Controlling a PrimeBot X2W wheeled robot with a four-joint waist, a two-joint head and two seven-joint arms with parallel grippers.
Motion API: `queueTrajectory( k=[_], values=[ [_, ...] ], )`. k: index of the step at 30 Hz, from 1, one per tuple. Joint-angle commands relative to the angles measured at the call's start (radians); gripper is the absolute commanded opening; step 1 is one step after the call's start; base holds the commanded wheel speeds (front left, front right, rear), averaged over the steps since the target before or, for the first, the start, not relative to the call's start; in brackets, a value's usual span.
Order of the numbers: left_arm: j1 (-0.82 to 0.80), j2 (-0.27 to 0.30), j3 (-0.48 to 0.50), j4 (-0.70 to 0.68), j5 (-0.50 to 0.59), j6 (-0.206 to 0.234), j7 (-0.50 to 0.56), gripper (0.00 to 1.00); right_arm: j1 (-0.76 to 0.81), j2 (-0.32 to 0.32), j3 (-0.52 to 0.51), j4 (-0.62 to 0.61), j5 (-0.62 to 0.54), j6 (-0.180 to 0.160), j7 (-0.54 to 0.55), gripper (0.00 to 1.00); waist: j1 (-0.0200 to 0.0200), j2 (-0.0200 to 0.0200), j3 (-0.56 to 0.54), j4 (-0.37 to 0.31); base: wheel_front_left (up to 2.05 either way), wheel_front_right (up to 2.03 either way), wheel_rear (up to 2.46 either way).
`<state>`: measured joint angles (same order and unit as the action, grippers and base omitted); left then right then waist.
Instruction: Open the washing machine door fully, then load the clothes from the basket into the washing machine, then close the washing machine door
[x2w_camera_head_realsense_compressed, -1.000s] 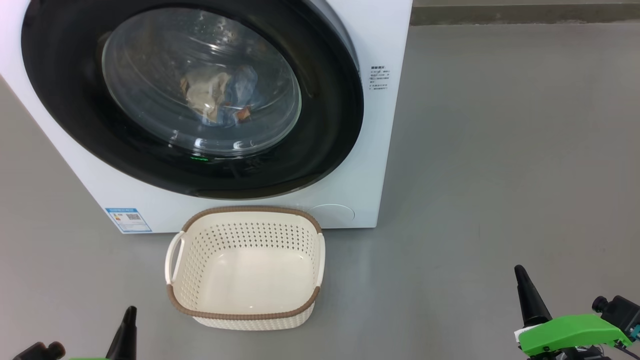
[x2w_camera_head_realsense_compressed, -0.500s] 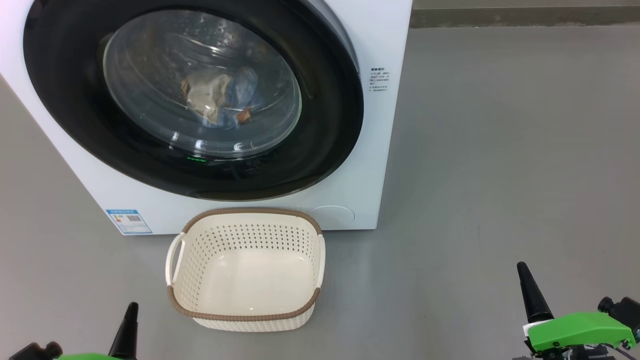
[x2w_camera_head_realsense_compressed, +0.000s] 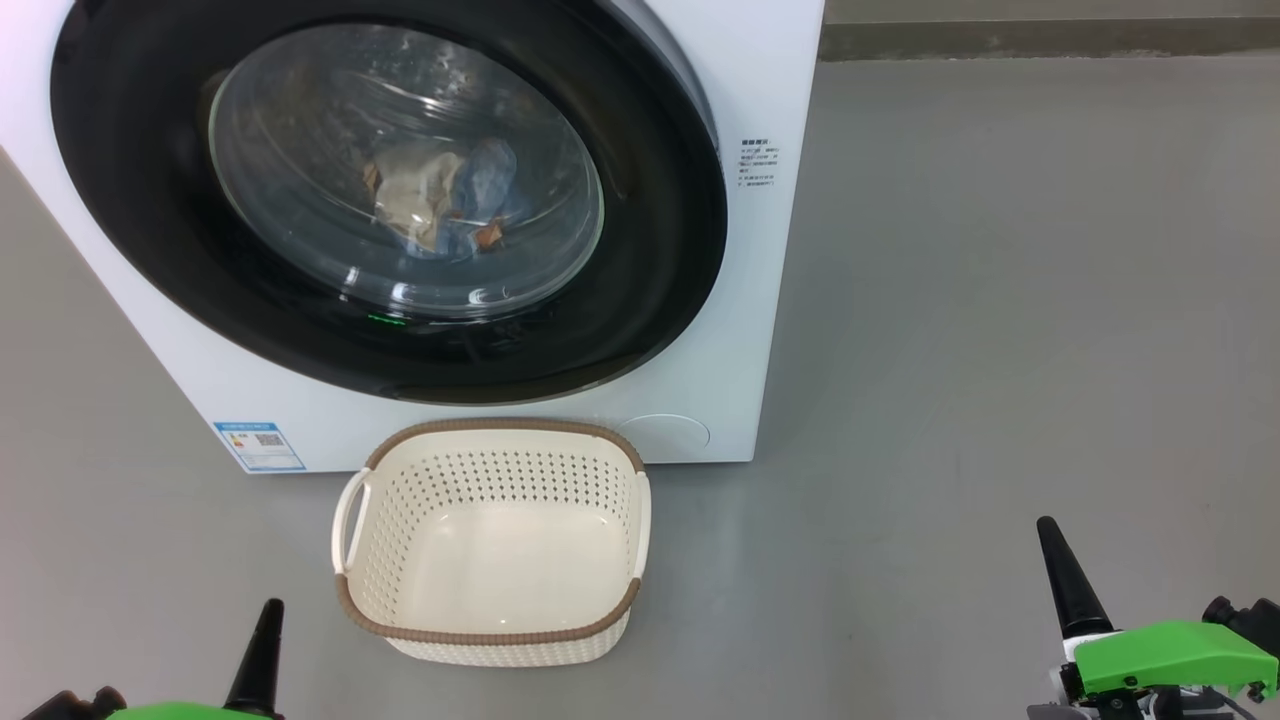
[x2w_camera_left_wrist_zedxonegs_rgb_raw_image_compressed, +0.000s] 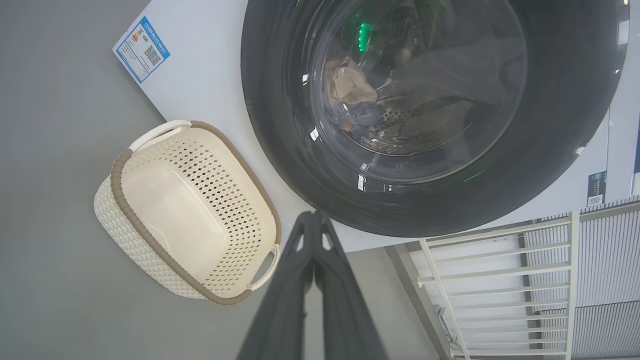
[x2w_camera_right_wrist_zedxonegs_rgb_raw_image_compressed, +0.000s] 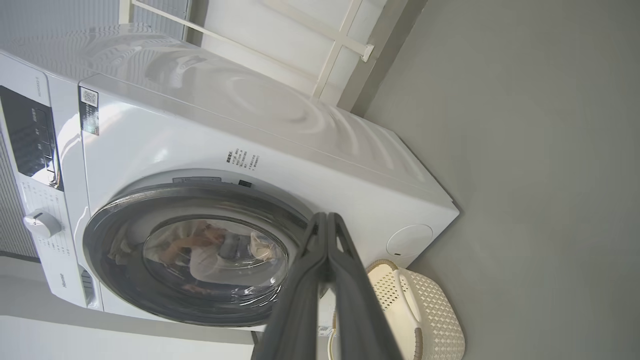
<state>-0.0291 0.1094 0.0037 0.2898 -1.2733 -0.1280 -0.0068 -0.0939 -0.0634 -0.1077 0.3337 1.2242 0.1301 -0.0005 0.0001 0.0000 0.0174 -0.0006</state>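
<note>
Resting low at the left of the head view, the left gripper (x2w_camera_head_realsense_compressed: 268, 625) has its two dark fingers pressed together on nothing. It is well apart from the basket (x2w_camera_head_realsense_compressed: 490, 633). Up and beyond it, a small blue label (x2w_camera_head_realsense_compressed: 258, 445) marks the lower front of the washing machine (x2w_camera_head_realsense_compressed: 770, 300). The cream, perforated basket, with its brown woven-look rim, stands empty on the grey floor (x2w_camera_head_realsense_compressed: 1000, 300), just in front of the machine. It looks light and stiff, and is best lifted by either side handle.

Above it, the washing machine door (x2w_camera_head_realsense_compressed: 650, 250) appears shut against the white front. Its wide black rim is glossy and probably slippery, and the bulging glass window (x2w_camera_head_realsense_compressed: 300, 200) is the fragile part. The door should swing heavily and stiffly on its hinge, so any hold belongs on the rim's outer edge. The pictures do not show where a catch sits.

Behind the glass lie the clothes (x2w_camera_head_realsense_compressed: 440, 195), a cream piece bunched against blue cloth with an orange-brown patch. They are soft, limp and light, easily pinched at any fold. With the basket empty and the door seemingly closed, the task looks finished.

At the far right, the right gripper (x2w_camera_head_realsense_compressed: 1052, 550) points up from its green mount, fingers also closed and holding nothing.
</note>
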Motion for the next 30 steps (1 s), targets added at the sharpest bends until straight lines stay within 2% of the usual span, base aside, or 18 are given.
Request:
queueTrajectory(
  k=[1, 30],
  values=[
    [-0.051, 0.009, 0.035, -0.031, -0.027, -0.002, 0.013, 0.0, -0.015, -0.003, 0.012, -0.034, 0.038, 0.0, 0.009, 0.0, -0.0001, 0.0, -0.001, 0.0, 0.0, 0.0, 0.0],
    [-0.073, -0.043, 0.092, -0.042, -0.271, -0.003, 0.096, 0.0, -0.014, 0.01, -0.003, -0.077, 0.311, 0.001, 0.092, 0.0, -0.0001, 0.0, -0.011, 0.0, 0.0, 0.0, 0.0]
  ],
)
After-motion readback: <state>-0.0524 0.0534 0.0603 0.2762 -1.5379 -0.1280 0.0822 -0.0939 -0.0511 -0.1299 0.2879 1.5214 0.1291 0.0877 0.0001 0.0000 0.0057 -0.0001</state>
